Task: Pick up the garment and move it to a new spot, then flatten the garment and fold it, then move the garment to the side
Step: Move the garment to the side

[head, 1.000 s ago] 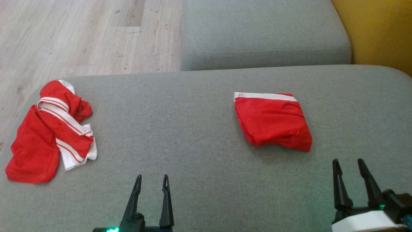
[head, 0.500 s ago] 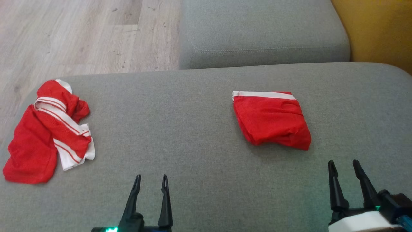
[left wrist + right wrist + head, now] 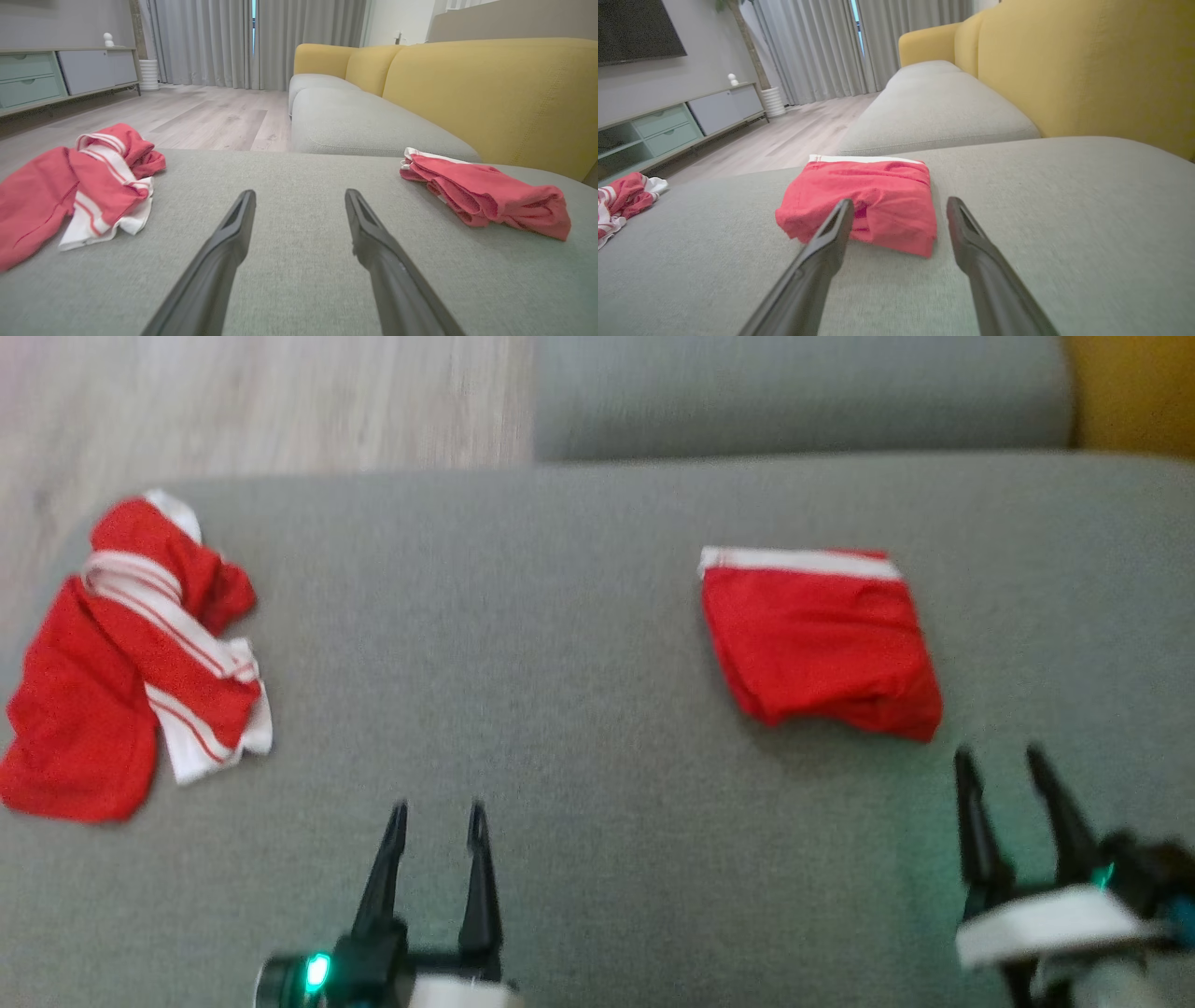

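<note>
Two red garments lay on the wide grey sofa seat (image 3: 560, 728), well apart from each other. The crumpled red-and-white garment (image 3: 131, 653) sat in a loose heap near the seat's left edge, its white striped band twisted across the red cloth and a white corner poking out toward the robot. The folded red garment (image 3: 822, 644) rested to the right of the middle as a compact, roughly square packet, with a white band along its far edge and its near edge slightly bunched.

The left hand (image 3: 438, 807) hovered low over bare cushion between the two pieces, released – its two dark fingers spread with only grey fabric between them – and touched neither garment. The right hand (image 3: 998, 754) was also released and empty, its fingers apart and pointing at the folded garment's near right corner, just short of it; in the right wrist view the left finger overlapped the packet's front edge, though contact could not be told.

Beyond the seat lay a second grey cushion (image 3: 794, 392), a yellow backrest (image 3: 1130, 392) on the right and pale wooden floor (image 3: 280, 401) on the left. The head view was slightly blurred.
</note>
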Motion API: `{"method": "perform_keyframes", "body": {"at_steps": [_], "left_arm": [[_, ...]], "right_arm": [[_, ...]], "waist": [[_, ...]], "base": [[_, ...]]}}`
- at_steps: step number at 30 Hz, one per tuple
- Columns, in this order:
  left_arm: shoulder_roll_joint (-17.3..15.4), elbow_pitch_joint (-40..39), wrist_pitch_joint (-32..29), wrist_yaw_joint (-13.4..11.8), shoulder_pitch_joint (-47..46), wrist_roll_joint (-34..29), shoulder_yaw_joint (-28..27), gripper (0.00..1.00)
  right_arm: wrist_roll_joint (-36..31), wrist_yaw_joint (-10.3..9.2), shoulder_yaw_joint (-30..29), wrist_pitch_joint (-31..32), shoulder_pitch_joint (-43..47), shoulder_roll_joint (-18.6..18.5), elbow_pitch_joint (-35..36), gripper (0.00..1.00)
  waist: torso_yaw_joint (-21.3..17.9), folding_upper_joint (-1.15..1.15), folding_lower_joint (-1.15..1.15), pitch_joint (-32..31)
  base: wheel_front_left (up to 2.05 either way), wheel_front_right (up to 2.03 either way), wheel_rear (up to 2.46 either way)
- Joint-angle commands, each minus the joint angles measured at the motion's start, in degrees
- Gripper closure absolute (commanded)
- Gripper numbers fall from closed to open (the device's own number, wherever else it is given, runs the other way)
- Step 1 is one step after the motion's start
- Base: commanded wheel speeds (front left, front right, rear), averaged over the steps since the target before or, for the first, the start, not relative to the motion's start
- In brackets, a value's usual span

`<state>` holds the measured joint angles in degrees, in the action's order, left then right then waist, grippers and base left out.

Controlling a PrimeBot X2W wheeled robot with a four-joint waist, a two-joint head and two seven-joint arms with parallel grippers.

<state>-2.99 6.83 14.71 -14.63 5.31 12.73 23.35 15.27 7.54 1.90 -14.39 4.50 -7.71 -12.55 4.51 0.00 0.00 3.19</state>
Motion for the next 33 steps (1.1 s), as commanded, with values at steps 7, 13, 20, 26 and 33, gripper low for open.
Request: {"method": "perform_keyframes", "body": {"at_steps": [7, 13, 20, 26, 33], "left_arm": [[0.12, -2.83, 0.29, -0.29, -8.5, -4.51, 2.01, 0.0], [0.12, -2.76, 0.29, -0.35, -11.95, -5.61, 4.22, 0.0], [0.12, -2.49, 0.29, -1.06, -14.77, -5.5, 5.74, 0.0], [0.12, -2.22, 0.29, -1.48, -16.11, -5.53, 6.14, 0.0], [0.12, -2.51, 0.29, -0.81, -18.18, -6.96, 5.08, 0.0]], "right_arm": [[7.0, -0.05, 1.46, 5.13, -15.88, -5.3, -5.33, 0.0], [14.25, -0.05, 2.09, 18.5, -25.17, -8.79, -9.87, 0.0], [18.59, -0.05, 5.18, 27.65, -29.51, -10.11, -13.82, 0.15], [19.44, -0.05, 6.72, 25.13, -30.29, -11.99, -12.99, 1.0], [14.44, -0.05, 3.98, 23.28, -33.85, -19.4, -12.79, 1.0]], "waist": [[1.73, 0.0, 0.0, 9.07], [1.59, 0.0, 0.0, 13.01], [1.06, 0.0, 0.0, 16.04], [-0.39, 0.0, 0.0, 17.57], [-4.36, 0.0, 0.0, 21.56]], "base": [[0.0, 0.0, 0.0], [0.0, 0.0, 0.0], [0.0, 0.0, 0.0], [0.0, 0.0, 0.0], [0.0, 0.0, 0.0]]}}
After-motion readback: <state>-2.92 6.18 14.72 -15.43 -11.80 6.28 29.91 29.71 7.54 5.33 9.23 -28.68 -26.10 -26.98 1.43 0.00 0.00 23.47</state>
